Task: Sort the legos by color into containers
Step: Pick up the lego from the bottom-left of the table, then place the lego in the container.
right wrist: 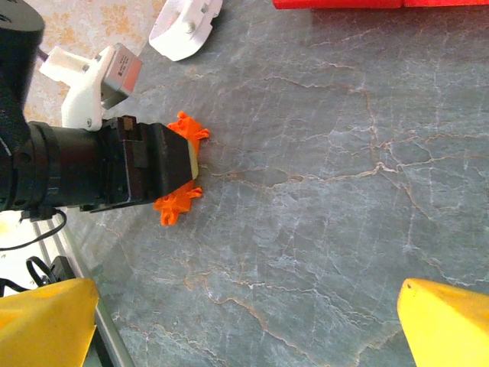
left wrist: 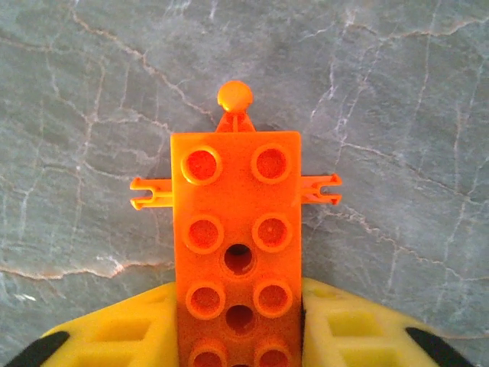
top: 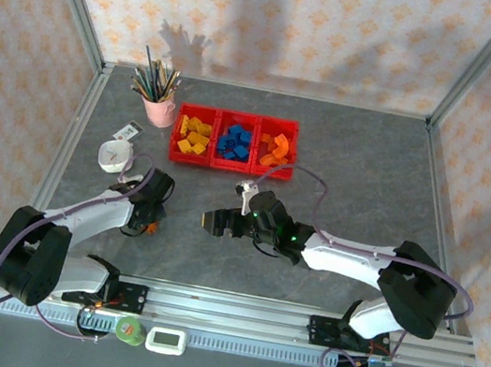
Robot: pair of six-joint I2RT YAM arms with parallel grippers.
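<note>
Legos fill the containers (top: 230, 166), three red bins joined in a row at the far middle of the table (top: 369, 186): we see yellow legos (top: 194, 135) in the left bin, blue legos (top: 234, 141) in the middle bin and orange legos (top: 275, 149) in the right bin. Just left of the bins stands a pink cup (top: 157, 112) of pencils (top: 154, 82), and nearer than the cup a white object (top: 115, 157) lies on the table.

One orange brick (left wrist: 238, 229) sits apart from the bins, at the near left of the table. The left gripper (top: 151, 222) is clamped on it. In the left wrist view we see its yellow fingers (left wrist: 130, 332) pressed against both long sides of the brick, whose studs face the camera, with small clips on either side and a ball at its far tip. From the right wrist view the same brick shows as orange bits above and below the dark, closed tip of the left gripper, low at the table; we cannot tell whether it touches the surface.

The right gripper (top: 213, 222) hangs near the middle of the table, to the right of the left gripper and apart from it. Its jaws stand wide with nothing between them, and we see only bare grey table between its yellow fingertips (right wrist: 447, 321)
</note>
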